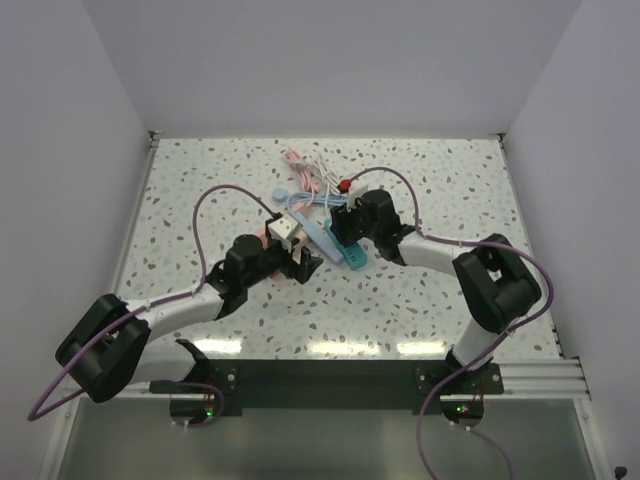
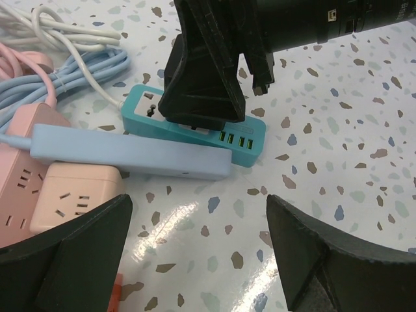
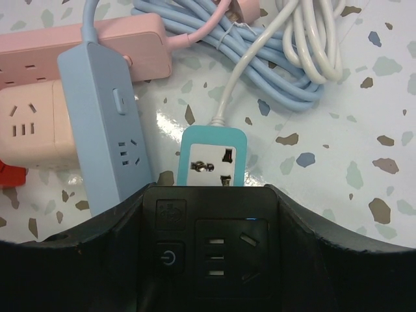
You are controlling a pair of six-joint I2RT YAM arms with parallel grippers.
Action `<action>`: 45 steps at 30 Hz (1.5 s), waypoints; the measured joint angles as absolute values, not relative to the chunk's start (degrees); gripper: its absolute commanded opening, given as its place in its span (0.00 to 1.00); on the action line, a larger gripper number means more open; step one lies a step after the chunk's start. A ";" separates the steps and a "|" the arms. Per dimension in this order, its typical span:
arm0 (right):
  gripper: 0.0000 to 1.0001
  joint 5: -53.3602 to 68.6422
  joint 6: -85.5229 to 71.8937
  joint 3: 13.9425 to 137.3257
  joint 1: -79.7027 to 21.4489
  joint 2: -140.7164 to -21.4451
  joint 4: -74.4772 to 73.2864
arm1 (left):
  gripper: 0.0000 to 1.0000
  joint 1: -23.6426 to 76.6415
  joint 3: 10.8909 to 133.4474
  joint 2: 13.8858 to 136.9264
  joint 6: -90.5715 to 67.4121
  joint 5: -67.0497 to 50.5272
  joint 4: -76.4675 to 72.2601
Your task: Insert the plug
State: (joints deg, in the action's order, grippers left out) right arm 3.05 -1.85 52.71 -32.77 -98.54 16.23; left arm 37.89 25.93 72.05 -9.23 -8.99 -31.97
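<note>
The plug is a black block with a socket face and a power button. My right gripper is shut on it, a finger on each side. It sits on top of the teal power strip, whose free universal socket shows just beyond it. Its prongs are hidden. From the left wrist view the plug rests on the teal strip near its USB ports. My left gripper hangs open over bare table just in front of the strips, holding nothing. In the top view the two grippers stand close together.
A light blue strip lies against the teal one. Left of it are a pink cube socket and a pink strip. Coiled blue, white and pink cables lie behind. A small red item sits by the cube socket.
</note>
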 measured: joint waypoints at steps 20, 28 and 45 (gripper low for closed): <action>0.00 -4.16 -4.19 44.97 -35.99 -94.39 20.91 | 0.90 37.87 25.34 70.87 -9.23 -8.99 -31.88; 0.00 -11.53 -5.21 41.80 -40.12 -93.56 24.82 | 0.90 37.78 25.12 70.19 -9.23 -8.95 -31.88; 0.00 -17.74 -8.19 39.00 -42.15 -96.27 33.85 | 0.90 37.21 24.45 68.36 -9.21 -8.80 -31.55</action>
